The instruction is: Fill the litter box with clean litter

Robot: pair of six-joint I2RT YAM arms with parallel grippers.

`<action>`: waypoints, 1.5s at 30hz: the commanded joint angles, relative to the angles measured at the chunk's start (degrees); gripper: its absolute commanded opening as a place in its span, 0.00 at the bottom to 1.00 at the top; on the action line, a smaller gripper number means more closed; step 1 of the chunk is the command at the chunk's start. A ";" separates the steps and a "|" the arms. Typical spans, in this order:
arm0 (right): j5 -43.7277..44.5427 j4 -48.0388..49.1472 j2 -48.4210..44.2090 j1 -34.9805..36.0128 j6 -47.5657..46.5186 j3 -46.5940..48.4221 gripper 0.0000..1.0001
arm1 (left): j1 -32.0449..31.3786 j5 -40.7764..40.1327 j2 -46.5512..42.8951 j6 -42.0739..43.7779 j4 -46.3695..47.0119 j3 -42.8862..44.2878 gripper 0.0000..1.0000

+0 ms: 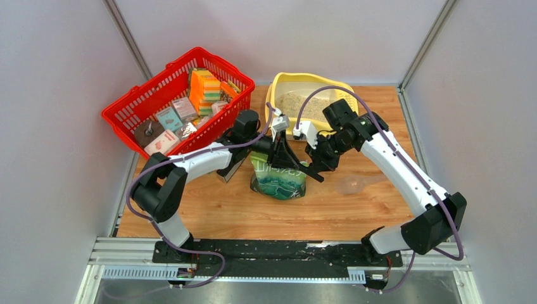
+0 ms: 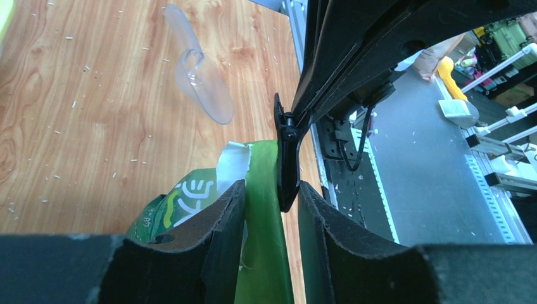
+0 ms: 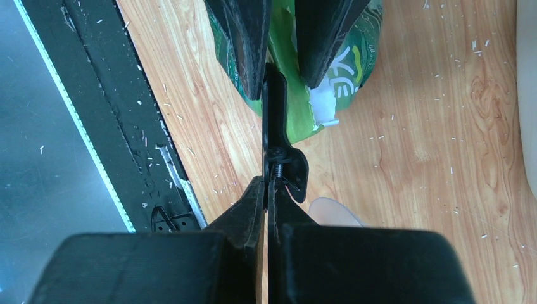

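The pale yellow litter box (image 1: 277,85) stands at the back of the table, with beige clean litter (image 1: 299,105) in its basin. In front of it a green printed bag (image 1: 278,182) stands upright. My left gripper (image 1: 277,150) (image 2: 271,187) is closing around the bag's folded top edge (image 2: 263,253), with the tip of a black clip (image 2: 286,158) also between its fingers. My right gripper (image 1: 315,167) (image 3: 266,185) is shut on that clip's handle (image 3: 273,120), just right of the bag (image 3: 291,120).
A red mesh basket (image 1: 130,107) full of small boxes sits at the back left. A clear plastic scoop (image 1: 354,185) (image 2: 202,82) lies on the wood right of the bag. Stray granules dot the table. The black base rail (image 1: 272,250) runs along the near edge.
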 commanded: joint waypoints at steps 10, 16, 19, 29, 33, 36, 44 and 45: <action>0.24 4.46 -0.04 -1.48 3.76 3.10 0.34 | -1.19 0.60 0.96 4.27 -2.79 1.21 0.00; -13.01 2.87 -1.62 -12.81 7.81 4.61 0.77 | -0.93 0.42 0.44 5.06 -4.11 1.30 0.00; -16.98 2.18 -2.59 -15.10 5.11 0.48 0.78 | -0.93 0.51 0.61 5.06 -4.20 1.38 0.00; -23.23 3.84 -0.40 -15.11 2.37 -6.21 0.78 | -0.93 1.30 1.05 4.18 -4.02 2.09 0.00; -24.10 3.67 1.53 -15.11 1.22 -5.33 0.74 | -0.93 1.38 1.23 4.01 -4.11 2.26 0.00; -24.90 3.58 2.59 -14.93 0.96 -5.07 0.70 | -0.93 1.47 1.58 3.83 -4.20 2.70 0.00; -26.13 4.55 3.56 -13.97 1.13 -5.77 0.56 | -0.93 1.65 2.28 3.57 -4.29 3.14 0.00; -26.30 4.55 3.73 -13.79 1.13 -5.59 0.54 | -1.02 1.65 2.37 3.57 -4.29 3.23 0.00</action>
